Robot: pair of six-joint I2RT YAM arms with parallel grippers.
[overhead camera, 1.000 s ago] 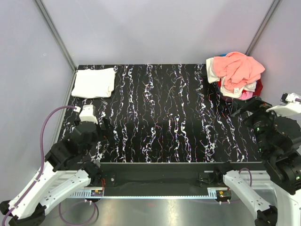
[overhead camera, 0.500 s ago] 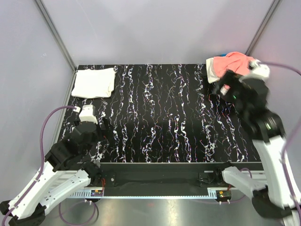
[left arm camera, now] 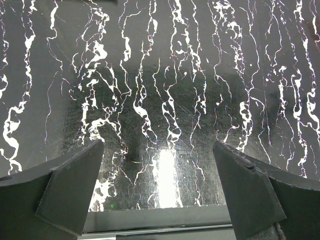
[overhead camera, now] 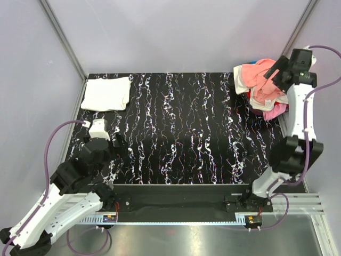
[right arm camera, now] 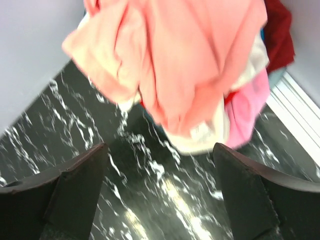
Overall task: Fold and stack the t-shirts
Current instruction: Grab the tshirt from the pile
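A loose pile of t-shirts [overhead camera: 265, 88] lies at the table's far right corner. A salmon-pink shirt [right arm camera: 190, 60] is on top, over cream [right arm camera: 202, 141], bright pink [right arm camera: 247, 110] and red [right arm camera: 280, 35] ones. A folded white t-shirt [overhead camera: 106, 93] lies flat at the far left corner. My right gripper [overhead camera: 273, 74] is open and empty, hovering above the pile's right side; in the right wrist view [right arm camera: 160, 200] the jaws stand wide with bare table between them. My left gripper [overhead camera: 118, 140] is open and empty, well above the table's near left [left arm camera: 160, 190].
The black marbled table [overhead camera: 181, 128] stretches between the white shirt and the pile. Grey walls close in on the left, back and right. A metal rail [right arm camera: 300, 105] runs along the table's right edge beside the pile.
My right arm has swung from the table's near right down and out to the far right corner, over the pile. The left arm and the shirts have not moved.
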